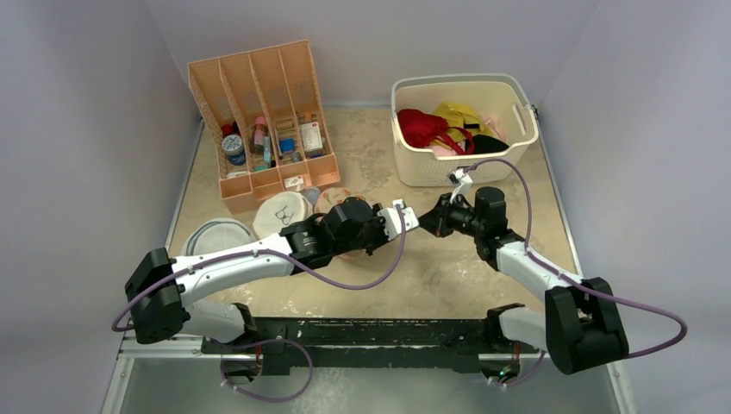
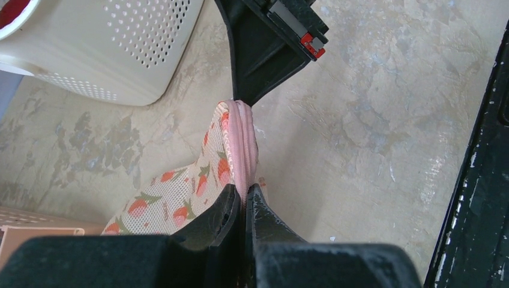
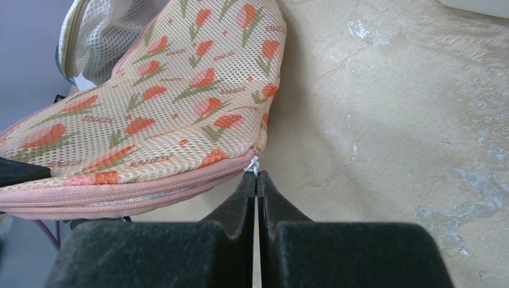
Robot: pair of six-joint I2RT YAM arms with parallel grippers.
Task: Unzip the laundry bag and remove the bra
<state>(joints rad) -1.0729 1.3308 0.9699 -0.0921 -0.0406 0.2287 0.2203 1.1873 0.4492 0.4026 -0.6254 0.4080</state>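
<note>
The laundry bag (image 3: 150,102), cream-peach mesh with red-orange flowers and a pink zip rim, lies mid-table, mostly hidden under my left arm in the top view (image 1: 326,200). My left gripper (image 2: 245,193) is shut on the pink rim near the bag's right end. My right gripper (image 3: 256,175) is shut on the small white zip pull (image 3: 253,164) at that end's tip. It faces the left gripper, fingertips close (image 1: 426,222). The zip along the rim looks closed. The bra is hidden.
A cream perforated basket (image 1: 515,129) with red, yellow and dark garments stands at the back right. A peach divider rack (image 1: 250,185) with bottles stands at the back left. A round white mesh bag with a glasses drawing (image 1: 278,213) and a plain mesh disc (image 1: 215,235) lie left of the printed bag.
</note>
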